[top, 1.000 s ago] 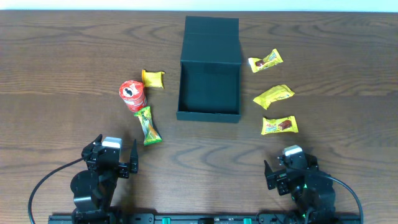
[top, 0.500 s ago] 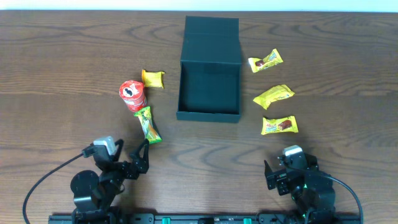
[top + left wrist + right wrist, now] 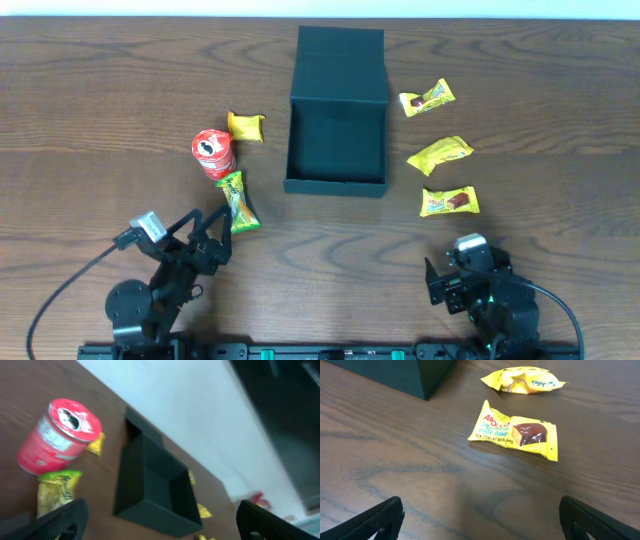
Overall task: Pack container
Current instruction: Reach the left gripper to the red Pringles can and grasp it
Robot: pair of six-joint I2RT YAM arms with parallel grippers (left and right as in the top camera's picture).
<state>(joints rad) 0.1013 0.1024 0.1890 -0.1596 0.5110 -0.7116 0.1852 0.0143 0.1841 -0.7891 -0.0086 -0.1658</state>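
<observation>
Left end effector [image 3: 208, 226] (spread wide, nothing held) with the container [image 3: 335, 186] well ahead, toward its right.

Dark brown wood-grain table [image 3: 100, 80] fills the overhead view, evenly lit. From the left wrist view, a plain white wall [image 3: 190, 405] stands beyond its far edge, with a blurred dark panel [image 3: 280, 410] at upper right.

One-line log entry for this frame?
container: lid open, empty | left end effector: open, near green packet | right end effector: open | packed: nothing
</observation>
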